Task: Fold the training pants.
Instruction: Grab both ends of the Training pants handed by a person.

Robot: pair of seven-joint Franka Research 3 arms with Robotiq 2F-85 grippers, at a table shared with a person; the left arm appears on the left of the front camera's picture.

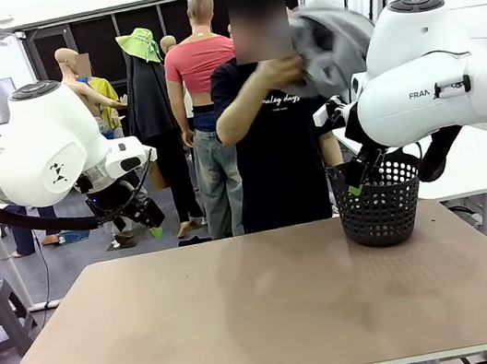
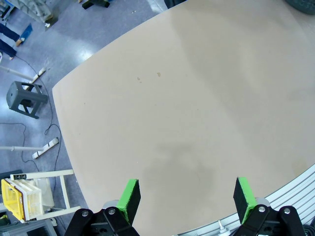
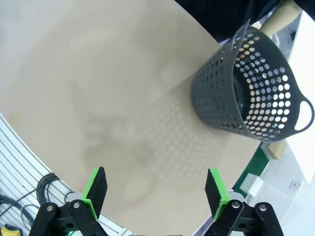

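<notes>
A person at the far side of the table holds up a light grey garment, the training pants [image 1: 332,41], bunched and motion-blurred at head height, one hand [image 1: 284,71] gripping it. My right arm hides part of it. My left gripper [image 1: 145,222] hangs open above the table's far left edge, and in the left wrist view it [image 2: 187,191] has nothing between its green pads. My right gripper [image 1: 358,180] hovers open in front of the black mesh basket [image 1: 380,206]; the right wrist view shows it [image 3: 156,184] empty over bare tabletop.
The basket [image 3: 246,88] stands at the table's far right, with no contents that I can make out. The tan table [image 1: 247,312] stretches wide in front of both arms. A grey stool [image 2: 27,98] stands on the floor off the left side.
</notes>
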